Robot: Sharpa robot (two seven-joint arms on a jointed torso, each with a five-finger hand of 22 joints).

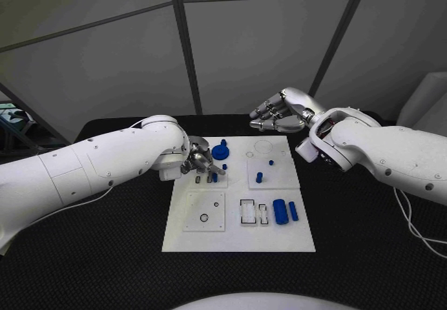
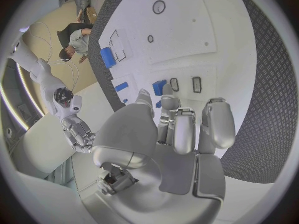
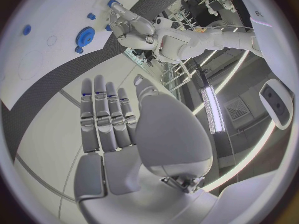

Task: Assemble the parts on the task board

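The white task board (image 1: 240, 240) lies mid-table. My left hand (image 1: 201, 162) hovers low over its far-left panel, beside a blue gear (image 1: 221, 152). In the left wrist view the thumb and a fingertip (image 2: 167, 90) hang open above a small blue part (image 2: 159, 87) next to two rectangular slots (image 2: 197, 84). My right hand (image 1: 280, 110) hangs above the board's far edge; its fingers (image 3: 102, 114) are stretched out with nothing in them. Two blue cylinders (image 1: 280, 211) lie at the board's right, and small blue pegs (image 1: 259, 175) stand in the far-right panel.
The black table (image 1: 93, 258) surrounds the board. Two small black rings (image 1: 216, 205) lie on the near-left panel, beside an outlined rectangular slot (image 1: 248, 212). A white cable (image 1: 410, 223) trails across the table at the right.
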